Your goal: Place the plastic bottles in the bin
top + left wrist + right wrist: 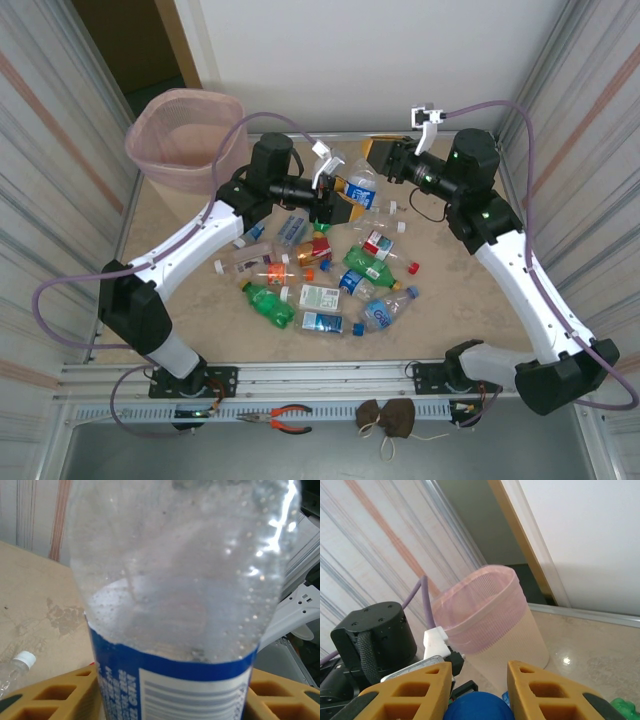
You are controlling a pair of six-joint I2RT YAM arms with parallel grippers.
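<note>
Handover pose, by the look of it: blue-label bottle (361, 188) is hanging clear of the desk (470, 300) at centre-back, btwn the two arms.

- Right gripper (377, 157) is pointing in from the right. In the right wrist view the right fingers (415, 690) are clamped on the neck end, w/ the blue cap (477, 707) wedged btwn them. Holding by the cap is leaving the whole body free for the other arm.
- Left gripper (172, 700) is facing that body. In the left wrist view the left fingers (55, 700) are sitting against both sides of the blue label, w/ the clear upper part filling the frame above. Cannot tell whether they are squeezing or only touching.
- Bin (170, 165) is standing at the far-left corner, on the left arm's side and well apart from the right arm. Prob. why the bottle is being offered across.
- Loose bottles (320, 275), clear and green, are lying in a heap on the desk just in front of both grippers. Most of the job is looking undone.

Risk: thin wall may be buckling or slipping under the pinch. The right side shouldn't let go until the left hold is firm, else the bottle is dropping back onto the heap.
</note>
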